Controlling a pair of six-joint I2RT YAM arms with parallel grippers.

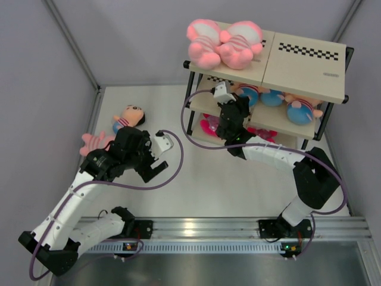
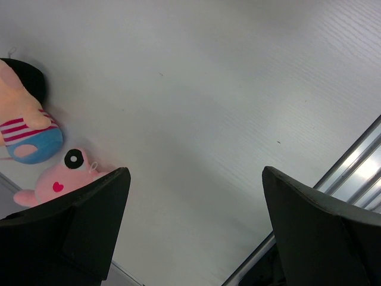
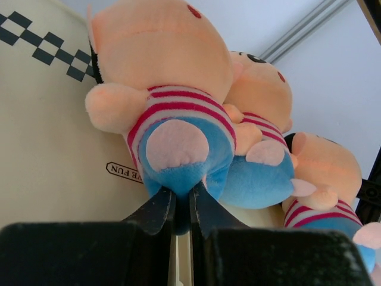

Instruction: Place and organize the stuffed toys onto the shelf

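The shelf (image 1: 303, 68) stands at the back right. Two pink stuffed toys (image 1: 223, 43) lie on its top board. Tan-headed toys in blue (image 1: 300, 108) sit on the middle tier and magenta ones (image 1: 209, 125) on the bottom tier. My right gripper (image 1: 237, 102) reaches into the middle tier. In the right wrist view it (image 3: 181, 199) is shut on the blue bottom of a tan-headed toy (image 3: 172, 89), beside two more (image 3: 265, 125) on the board (image 3: 47, 137). My left gripper (image 1: 153, 170) (image 2: 195, 173) is open and empty above the table. A tan-headed toy (image 1: 128, 117) (image 2: 27, 128) and a pink toy (image 1: 95, 142) (image 2: 59, 182) lie at the left.
Grey walls close in the table at the back and both sides. A metal rail (image 1: 202, 229) (image 2: 357, 173) runs along the near edge with both arm bases. Purple cables (image 1: 178, 155) loop from each wrist over the middle of the table.
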